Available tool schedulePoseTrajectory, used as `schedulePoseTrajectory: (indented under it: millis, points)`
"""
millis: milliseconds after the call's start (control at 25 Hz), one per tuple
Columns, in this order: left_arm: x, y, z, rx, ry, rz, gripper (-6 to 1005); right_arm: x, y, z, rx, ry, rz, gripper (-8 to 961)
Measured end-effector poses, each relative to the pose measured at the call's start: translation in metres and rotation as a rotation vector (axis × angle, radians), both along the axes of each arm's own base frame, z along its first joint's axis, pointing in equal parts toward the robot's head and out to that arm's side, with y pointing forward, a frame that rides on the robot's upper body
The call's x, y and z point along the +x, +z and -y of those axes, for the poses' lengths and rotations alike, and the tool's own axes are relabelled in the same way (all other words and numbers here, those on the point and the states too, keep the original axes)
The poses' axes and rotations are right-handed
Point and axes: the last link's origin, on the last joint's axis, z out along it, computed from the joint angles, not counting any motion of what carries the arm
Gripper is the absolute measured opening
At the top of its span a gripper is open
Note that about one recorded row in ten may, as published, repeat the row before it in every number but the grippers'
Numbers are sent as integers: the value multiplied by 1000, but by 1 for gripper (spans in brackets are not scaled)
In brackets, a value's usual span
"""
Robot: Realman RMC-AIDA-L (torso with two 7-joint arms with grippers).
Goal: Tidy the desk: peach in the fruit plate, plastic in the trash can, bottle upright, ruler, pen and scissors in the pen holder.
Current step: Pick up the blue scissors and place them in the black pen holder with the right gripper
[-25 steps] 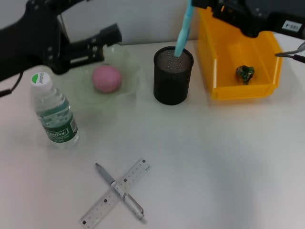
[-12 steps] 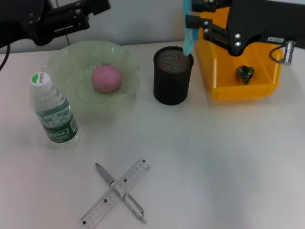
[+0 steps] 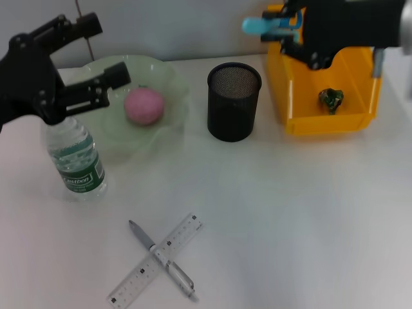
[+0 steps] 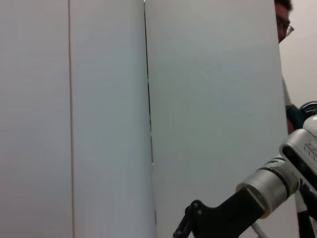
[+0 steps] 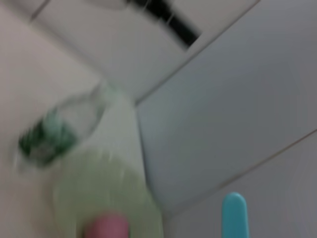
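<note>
Scissors (image 3: 265,25), smooth blue plastic handle, clamped in right tool (image 3: 291,27).

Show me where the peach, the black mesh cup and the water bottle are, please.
peach (image 3: 143,105): head view, middle of the pink fruit in the green plate.
black mesh cup (image 3: 233,116): head view, front of its mesh wall.
water bottle (image 3: 79,167): head view, on its green label.

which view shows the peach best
The head view: the peach lies whole and unobstructed in the green fruit plate. The right wrist view catches only a blurred pink sliver at its edge. The left wrist view shows none of it.
</note>
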Motion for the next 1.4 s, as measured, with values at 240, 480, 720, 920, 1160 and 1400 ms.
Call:
schedulePoseTrajectory:
  millis: [240, 480, 720, 920, 1160, 1400]
  points:
    - [-20, -8, 7, 58, 5, -24, 872, -2, -50, -10, 176, 119, 418, 201]
    - [-27, -11, 11, 98, 0, -40, 872, -4, -79, -11, 274, 268, 691, 201]
    - [-28, -13, 13, 100, 3, -37, 872, -9, -98, -13, 381, 428, 857, 201]
    - [-29, -14, 13, 104, 5, -32, 872, -11, -104, -12, 417, 517, 941, 201]
    - [-32, -18, 15, 127, -5, -35, 872, -2, -112, -6, 447, 663, 1064, 202]
    - [-36, -21, 16, 157, -14, -32, 872, 14, -113, -4, 489, 733, 1148, 202]
